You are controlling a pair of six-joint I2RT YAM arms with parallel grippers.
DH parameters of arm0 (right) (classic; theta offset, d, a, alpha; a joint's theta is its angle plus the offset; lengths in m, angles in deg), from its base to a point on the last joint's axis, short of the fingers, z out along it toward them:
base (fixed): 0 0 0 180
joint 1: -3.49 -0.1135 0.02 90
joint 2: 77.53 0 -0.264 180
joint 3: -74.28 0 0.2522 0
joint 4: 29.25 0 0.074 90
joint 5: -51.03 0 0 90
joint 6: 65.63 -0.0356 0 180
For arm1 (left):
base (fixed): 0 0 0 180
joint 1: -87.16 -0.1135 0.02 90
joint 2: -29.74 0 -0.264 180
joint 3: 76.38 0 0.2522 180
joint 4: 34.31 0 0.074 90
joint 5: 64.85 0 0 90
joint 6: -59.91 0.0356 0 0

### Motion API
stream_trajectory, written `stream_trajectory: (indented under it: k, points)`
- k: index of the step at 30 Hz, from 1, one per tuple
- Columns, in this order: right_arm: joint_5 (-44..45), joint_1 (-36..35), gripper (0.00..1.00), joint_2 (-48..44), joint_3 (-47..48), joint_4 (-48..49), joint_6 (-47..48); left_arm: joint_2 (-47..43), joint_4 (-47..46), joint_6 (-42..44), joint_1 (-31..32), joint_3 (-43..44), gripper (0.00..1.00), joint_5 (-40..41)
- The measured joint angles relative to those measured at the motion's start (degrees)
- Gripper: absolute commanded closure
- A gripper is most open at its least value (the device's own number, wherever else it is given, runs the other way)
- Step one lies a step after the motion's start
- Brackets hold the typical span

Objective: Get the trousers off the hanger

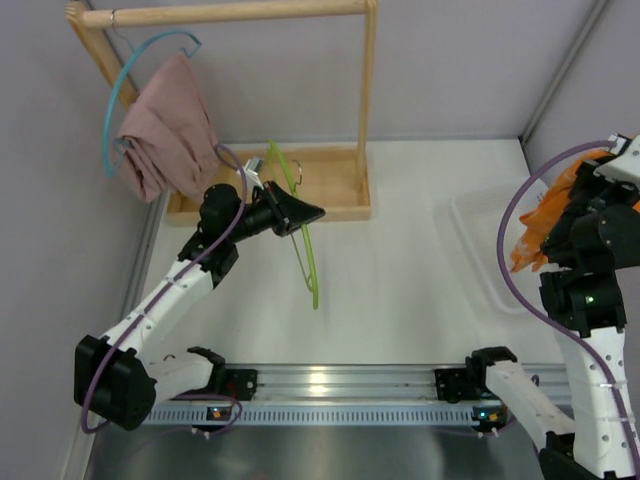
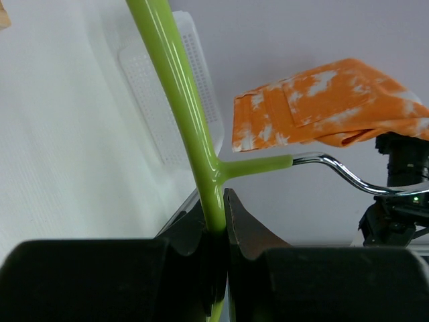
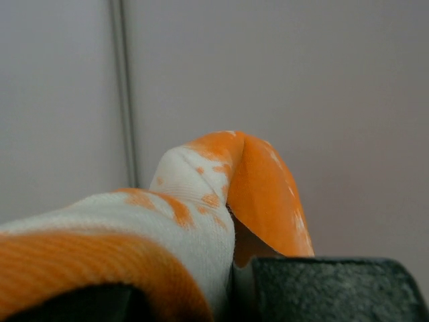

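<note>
1. Orange trousers (image 1: 545,215), patterned in white, are off their hanger. They hang bunched at the far right of the top view, well apart from the green hanger (image 1: 300,235).
2. The right gripper (image 3: 234,265) is pinching a fold of that orange cloth between pressed-together fingers. The wrist view shows fabric wedged right at the jaws.
3. The green hanger is bare, with nothing draped on it. The left gripper (image 2: 218,201) has its fingers clamped tight on the hanger's green bar, just below where the metal hook (image 2: 348,176) branches off, and holds it above the table (image 1: 400,310).
4. Pink trousers (image 1: 165,130) remain draped over the blue hanger (image 1: 120,100), which hangs from the wooden rack (image 1: 230,12) at the back left. Neither gripper is near them.
5. My judgement is that about half the job is done, with one pair freed and one pair still to come off. The orange pair has not been put down. A clear tray (image 1: 480,250) lies on the table near it and looks like a likely drop spot.
6. No brand, label or legible writing shows in any view.
</note>
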Motion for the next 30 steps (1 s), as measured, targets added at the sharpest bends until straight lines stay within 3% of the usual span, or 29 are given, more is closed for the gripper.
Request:
stream_trajectory:
  k: [9,16,27,30]
  points:
    - [5.35,12.24,1.0,-4.52,-8.85,-2.45,4.79,0.02,0.04,-0.26,0.0,0.17,1.0,0.15]
    - [5.7,14.62,1.0,-5.62,-18.75,-1.77,6.23,0.02,0.02,-0.24,0.0,0.17,1.0,0.33]
    - [-2.49,14.75,1.0,11.78,-24.35,8.37,5.49,-1.29,0.04,0.15,-0.07,0.17,1.0,0.35]
    - [-6.49,14.88,0.88,17.9,-25.73,11.19,4.22,-1.84,0.07,0.46,-0.07,0.17,1.0,0.33]
